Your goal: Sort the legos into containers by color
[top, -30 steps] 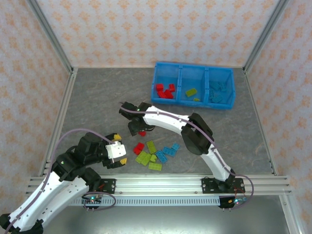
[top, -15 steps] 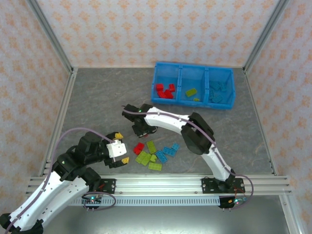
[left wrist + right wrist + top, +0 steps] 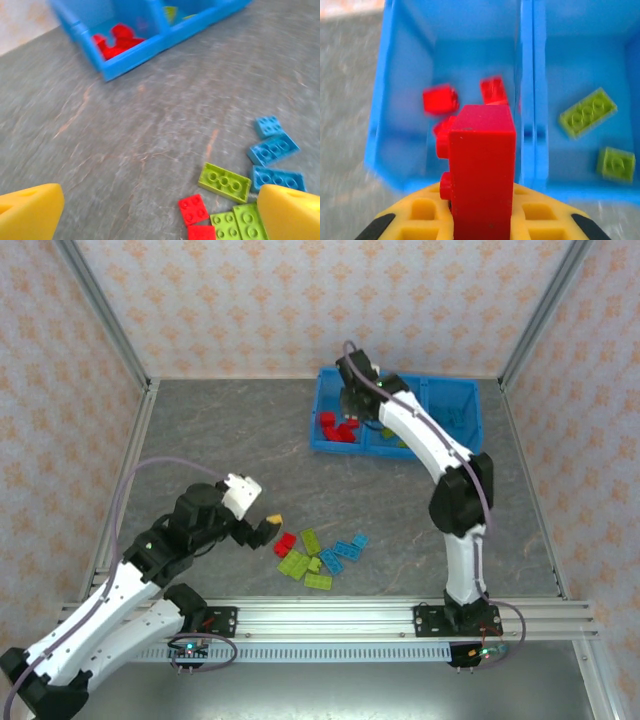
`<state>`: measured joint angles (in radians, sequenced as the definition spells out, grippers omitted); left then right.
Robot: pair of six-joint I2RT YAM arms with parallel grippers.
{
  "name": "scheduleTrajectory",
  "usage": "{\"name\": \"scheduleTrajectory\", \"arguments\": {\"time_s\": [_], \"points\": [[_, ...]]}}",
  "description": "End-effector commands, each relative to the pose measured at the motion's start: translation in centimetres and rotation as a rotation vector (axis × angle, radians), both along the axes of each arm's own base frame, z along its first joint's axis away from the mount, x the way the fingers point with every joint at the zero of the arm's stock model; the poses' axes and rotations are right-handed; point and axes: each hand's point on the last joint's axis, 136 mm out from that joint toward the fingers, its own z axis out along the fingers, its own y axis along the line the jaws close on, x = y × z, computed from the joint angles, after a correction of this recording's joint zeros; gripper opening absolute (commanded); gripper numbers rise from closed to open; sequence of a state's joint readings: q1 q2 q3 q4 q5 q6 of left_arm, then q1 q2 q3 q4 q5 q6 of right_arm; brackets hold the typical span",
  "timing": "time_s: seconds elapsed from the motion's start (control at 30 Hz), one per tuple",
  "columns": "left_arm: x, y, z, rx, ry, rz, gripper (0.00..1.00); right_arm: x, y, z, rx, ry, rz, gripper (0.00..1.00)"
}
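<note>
The right arm reaches far across the grey table point(image 3: 200, 440) to the blue bin point(image 3: 420, 454), which sits at the far right side; the right gripper point(image 3: 350, 405) hangs over the left box of the bin; it is closed tight on one red brick point(image 3: 482, 170), which stands on end between the yellow pads point(image 3: 422, 212) with its bumps pointing left in the wrist view; below it, in that left box, lie a few more red bricks point(image 3: 440, 99); the middle box holds two green bricks point(image 3: 587, 119); the right box holds light blue bricks point(image 3: 455, 430); the left gripper point(image 3: 264, 528) is held high over the near left side of the table, just left of the loose bricks point(image 3: 318, 555); its yellow fingers point(image 3: 30, 212) are spread wide apart with nothing between them; the loose bricks lie in a small bunch near the front, between the two arms; there are red ones point(image 3: 285, 542) on the left of the bunch, green ones point(image 3: 294, 563) in the middle and near side, and blue ones point(image 3: 340, 555) on the right; some of them touch each other.
</note>
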<state>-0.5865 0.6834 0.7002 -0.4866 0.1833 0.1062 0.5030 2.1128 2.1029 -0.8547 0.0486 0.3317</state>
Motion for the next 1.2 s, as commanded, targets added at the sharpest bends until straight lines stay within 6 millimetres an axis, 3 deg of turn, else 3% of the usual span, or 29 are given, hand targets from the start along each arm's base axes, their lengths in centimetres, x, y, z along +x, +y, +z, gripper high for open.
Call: {"name": "scheduleTrajectory", "arguments": {"time_s": [0.0,0.1,0.17,0.2,0.3,0.4,0.53,0.67,0.73,0.93,1.03,1.17], "points": [[1.9,3.2,1.2,-0.110,0.094,0.350,1.00,1.9,1.5,-3.1,0.001,0.101,0.028,0.24],[2.0,3.1,0.2,-0.144,0.195,0.421,1.00,4.7,1.7,-3.2,0.015,0.063,0.007,0.37],[2.1,2.6,-0.3,-0.174,0.251,0.438,1.00,5.8,1.3,-2.8,0.052,0.039,-0.013,0.51],[2.1,2.3,-0.5,-0.187,0.269,0.444,1.00,6.1,1.1,-2.4,0.074,0.034,-0.019,0.53],[2.3,2.0,-0.9,-0.228,0.302,0.469,1.00,5.8,0.6,-0.3,0.114,0.013,-0.008,0.53],[2.8,2.0,-1.1,-0.282,0.307,0.518,1.00,4.0,0.8,3.0,0.153,0.003,0.045,0.53],[3.2,1.2,-1.7,-0.338,0.363,0.564,0.97,-0.8,1.7,7.7,0.268,0.040,0.145,0.55],[3.2,-0.7,-2.8,-0.281,0.413,0.530,0.96,-7.4,0.8,8.9,0.250,0.059,0.188,0.55],[3.2,-1.2,-2.9,-0.220,0.395,0.494,0.96,-11.1,0.2,8.1,0.219,0.058,0.192,0.57],[2.9,-2.9,-1.8,-0.060,0.266,0.219,0.96,-22.2,-0.7,2.6,0.169,0.156,0.215,0.58],[1.7,-3.5,-1.1,0.040,0.185,0.029,0.97,-26.0,0.8,0.7,0.175,0.203,0.260,0.58],[-0.6,-3.2,-2.2,0.227,0.087,-0.222,1.00,-29.1,4.5,-2.9,0.158,0.285,0.351,0.59]]}}
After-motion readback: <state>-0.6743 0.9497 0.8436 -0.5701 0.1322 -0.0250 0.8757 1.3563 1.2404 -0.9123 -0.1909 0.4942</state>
